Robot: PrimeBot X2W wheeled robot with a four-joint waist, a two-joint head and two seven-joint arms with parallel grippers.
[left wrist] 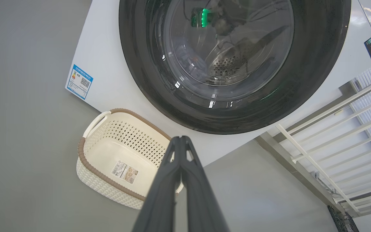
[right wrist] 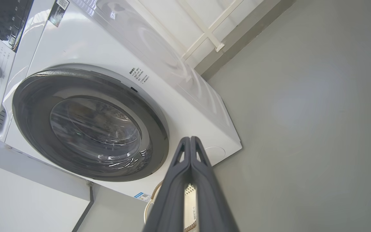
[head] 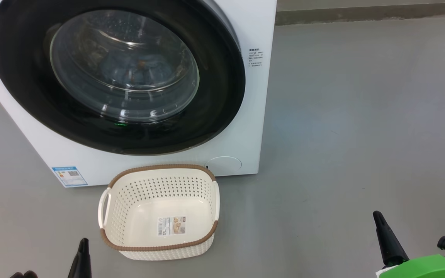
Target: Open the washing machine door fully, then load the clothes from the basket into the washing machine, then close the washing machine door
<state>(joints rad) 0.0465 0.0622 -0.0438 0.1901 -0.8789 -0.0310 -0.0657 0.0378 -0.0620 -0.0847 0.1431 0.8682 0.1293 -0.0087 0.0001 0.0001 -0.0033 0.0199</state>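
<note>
- Head view, nearest the robot: the left gripper (head: 84, 245) rises at the lower left and the right gripper (head: 379, 218) at the lower right, both above the grey floor (head: 361, 116) and touching nothing.
- Left wrist view: the left gripper (left wrist: 181, 138) has its two dark fingers pressed tip to tip, with nothing between them.
- Right wrist view: the right gripper (right wrist: 190, 138) has its jaws pinched together in the same way, also holding nothing.
- Just beyond the left gripper, the cream perforated basket (head: 160, 167) stands upright on the floor, its brown rim close against the foot of the machine. A label sticker (head: 172, 225) lies on its bare bottom.
- Behind the basket stands the white washing machine (head: 253, 96). A blue energy sticker (head: 69, 175) sits low on its front at the left, and the round filter cap (head: 224, 163) sits low at the right.
- Above them, the glossy black washing machine door (head: 21, 77) sits shut against the front, and its glass bowl window (head: 91, 38) bulges outward.
- Farthest in, blue clothes (head: 145, 63) with an orange fleck show dimly through the glass, inside the drum.
- Beside the machine, a white railing (left wrist: 333, 129) runs along the wall.
</note>
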